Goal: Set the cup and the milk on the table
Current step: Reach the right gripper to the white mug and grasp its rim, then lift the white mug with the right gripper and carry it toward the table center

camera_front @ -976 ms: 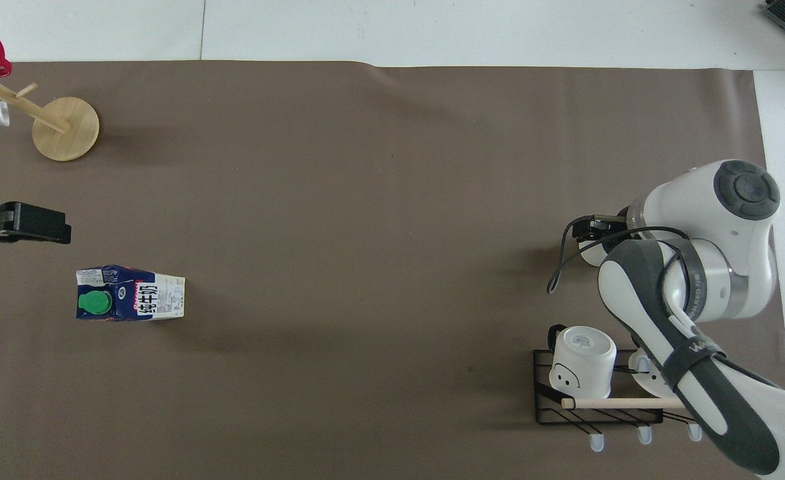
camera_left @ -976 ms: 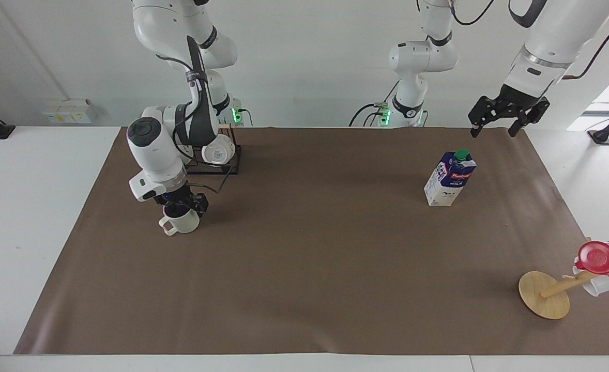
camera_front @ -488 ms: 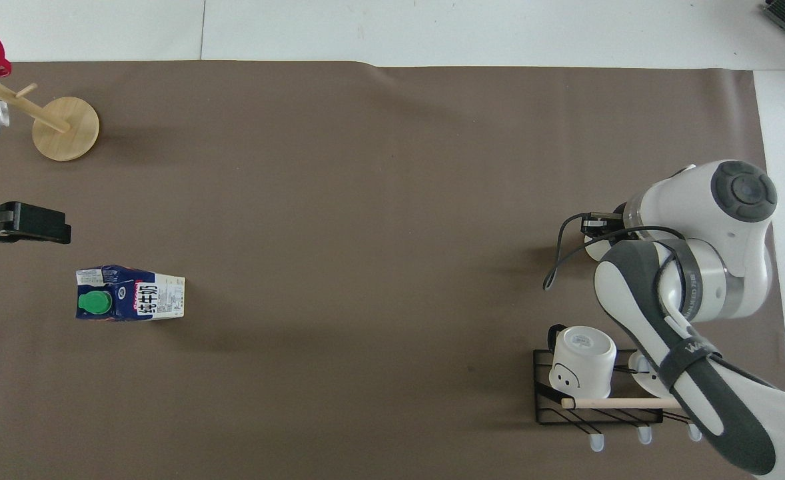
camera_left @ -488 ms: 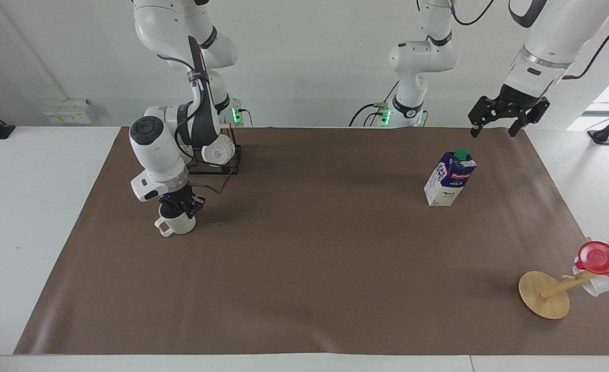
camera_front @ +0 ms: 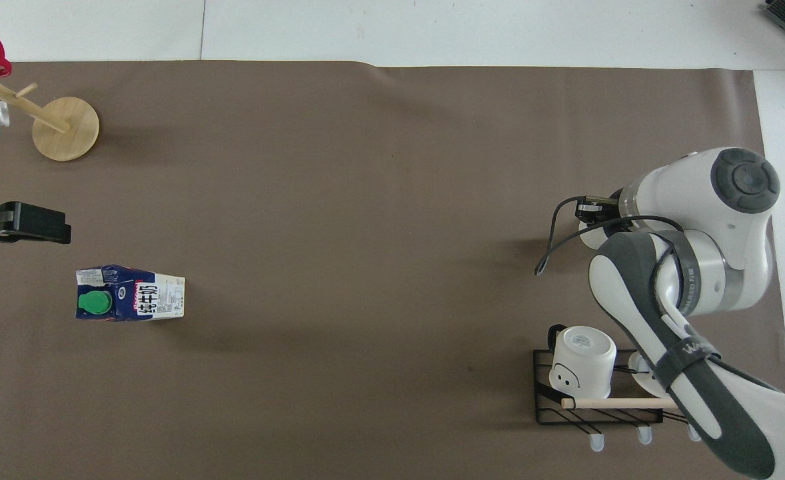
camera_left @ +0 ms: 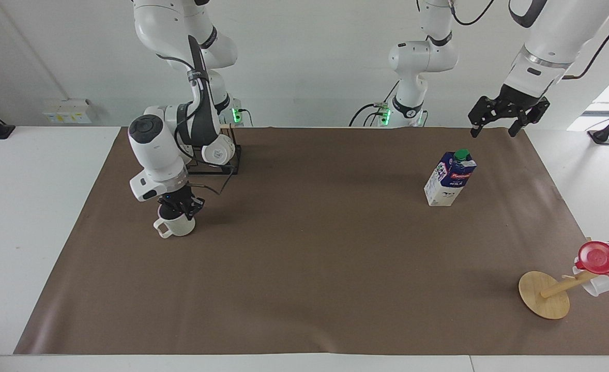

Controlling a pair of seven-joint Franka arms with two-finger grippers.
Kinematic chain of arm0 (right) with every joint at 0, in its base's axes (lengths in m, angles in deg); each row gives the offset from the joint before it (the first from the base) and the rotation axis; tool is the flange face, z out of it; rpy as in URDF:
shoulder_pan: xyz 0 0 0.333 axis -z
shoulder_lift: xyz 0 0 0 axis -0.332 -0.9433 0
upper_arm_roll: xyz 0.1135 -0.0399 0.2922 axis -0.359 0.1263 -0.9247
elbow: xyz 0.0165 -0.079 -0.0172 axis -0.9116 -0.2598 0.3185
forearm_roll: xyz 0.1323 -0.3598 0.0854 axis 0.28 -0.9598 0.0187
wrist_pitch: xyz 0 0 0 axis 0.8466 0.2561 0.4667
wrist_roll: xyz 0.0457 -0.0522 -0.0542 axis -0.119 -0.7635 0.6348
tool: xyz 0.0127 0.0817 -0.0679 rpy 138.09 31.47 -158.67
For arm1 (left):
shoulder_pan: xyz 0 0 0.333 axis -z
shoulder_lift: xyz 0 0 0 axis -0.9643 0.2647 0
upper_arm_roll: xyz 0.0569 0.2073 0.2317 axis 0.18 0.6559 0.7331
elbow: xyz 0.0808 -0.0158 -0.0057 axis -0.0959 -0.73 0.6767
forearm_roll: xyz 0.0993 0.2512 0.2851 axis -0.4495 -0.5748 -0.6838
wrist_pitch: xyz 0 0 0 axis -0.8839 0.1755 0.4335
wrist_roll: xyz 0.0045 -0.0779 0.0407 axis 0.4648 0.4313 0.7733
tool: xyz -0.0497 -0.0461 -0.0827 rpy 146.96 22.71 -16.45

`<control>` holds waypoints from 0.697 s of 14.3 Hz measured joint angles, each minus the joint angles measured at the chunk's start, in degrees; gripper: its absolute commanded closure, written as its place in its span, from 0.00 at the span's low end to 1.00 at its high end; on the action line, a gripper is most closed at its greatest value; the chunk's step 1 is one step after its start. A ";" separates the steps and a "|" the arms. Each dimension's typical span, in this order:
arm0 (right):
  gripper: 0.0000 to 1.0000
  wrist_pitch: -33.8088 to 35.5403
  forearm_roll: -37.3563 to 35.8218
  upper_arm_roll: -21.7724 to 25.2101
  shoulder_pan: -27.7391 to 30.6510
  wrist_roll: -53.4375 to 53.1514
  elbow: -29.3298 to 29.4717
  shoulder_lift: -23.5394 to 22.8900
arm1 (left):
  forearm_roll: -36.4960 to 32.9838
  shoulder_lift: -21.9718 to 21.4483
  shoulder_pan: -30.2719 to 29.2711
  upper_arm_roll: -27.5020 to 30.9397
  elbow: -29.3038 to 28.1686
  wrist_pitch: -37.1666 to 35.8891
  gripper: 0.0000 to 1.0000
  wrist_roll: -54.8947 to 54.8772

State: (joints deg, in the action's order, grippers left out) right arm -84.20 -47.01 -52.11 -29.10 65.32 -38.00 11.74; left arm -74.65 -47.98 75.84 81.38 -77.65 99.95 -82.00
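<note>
The cream-white cup is upright just above the brown mat of the table, toward the right arm's end, handle pointing out to that end. My right gripper comes down from above and is shut on the cup's rim. In the overhead view the right arm hides most of the cup. The milk stands upright on the mat toward the left arm's end, green cap up, and shows in the overhead view too. My left gripper hangs open and empty in the air above the mat's edge near the milk, waiting.
A black wire rack with white mugs stands close to the right arm's base. A wooden mug tree carrying a red cup and a white mug sits at the mat's corner farthest from the robots, at the left arm's end.
The right gripper's fingers closed on the cup's rim, and hand and cup rose slightly. The left arm and the milk stayed put.
</note>
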 measured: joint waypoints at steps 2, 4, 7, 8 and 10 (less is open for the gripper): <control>1.00 5.20 0.00 -0.17 -2.33 -3.13 3.52 0.03 | 0.00 0.00 0.00 0.00 0.00 0.00 0.00 0.00; 1.00 9.26 0.00 -0.25 -4.30 -5.94 6.82 0.06 | 0.00 0.00 0.00 0.00 0.00 0.00 0.00 0.00; 1.00 10.00 0.00 -0.33 -8.06 -11.42 7.96 0.05 | 0.00 0.00 0.00 0.00 0.00 0.00 0.00 0.00; 1.00 10.00 0.00 -0.36 -9.48 -13.20 7.96 0.04 | 0.00 0.00 0.00 0.00 0.00 0.00 0.00 0.00; 1.00 10.00 0.00 -0.42 -11.59 -15.48 7.99 0.03 | 0.00 0.00 0.00 0.00 0.00 0.00 0.00 0.00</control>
State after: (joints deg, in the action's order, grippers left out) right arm -74.20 -47.01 -52.52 -40.69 49.84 -30.01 11.76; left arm -74.65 -47.98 75.84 81.38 -77.65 99.95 -82.00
